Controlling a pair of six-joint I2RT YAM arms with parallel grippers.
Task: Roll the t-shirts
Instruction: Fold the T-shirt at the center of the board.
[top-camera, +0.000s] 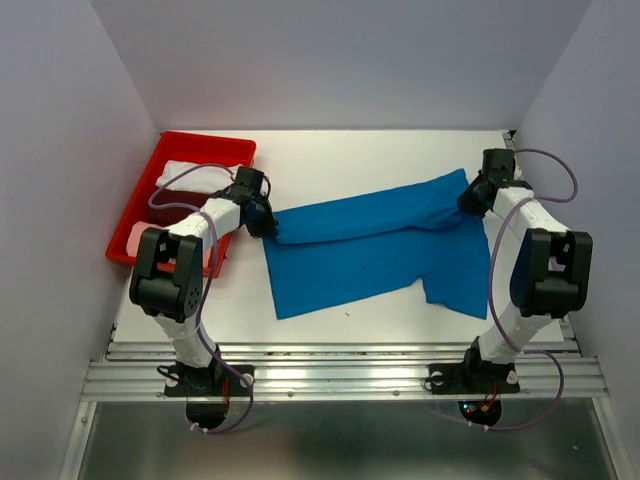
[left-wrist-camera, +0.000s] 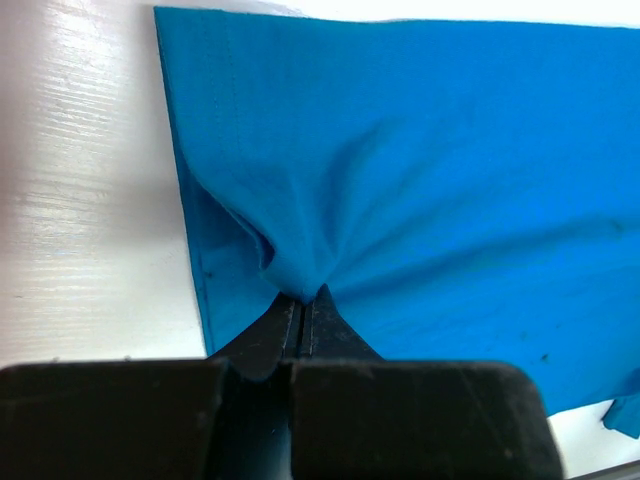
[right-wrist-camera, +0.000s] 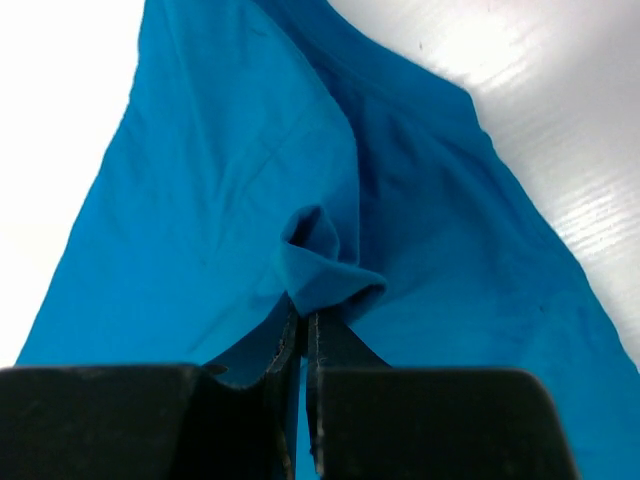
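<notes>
A bright blue t-shirt (top-camera: 370, 250) lies across the middle of the white table, its far edge folded over toward me. My left gripper (top-camera: 268, 222) pinches the shirt's left end; up close the jaws (left-wrist-camera: 303, 298) are shut on a bunched fold of blue t-shirt (left-wrist-camera: 420, 180). At the right end my right gripper (top-camera: 470, 198) holds the cloth, its jaws (right-wrist-camera: 303, 318) shut on a small curl of the same blue t-shirt (right-wrist-camera: 200, 200). White (top-camera: 195, 175), dark maroon (top-camera: 180, 198) and pale pink (top-camera: 140, 240) t-shirts lie in the tray.
A red plastic tray (top-camera: 205, 142) sits at the table's far left, beside my left arm. Grey walls close in the back and both sides. A metal rail (top-camera: 340, 375) carrying both arm bases runs along the near edge.
</notes>
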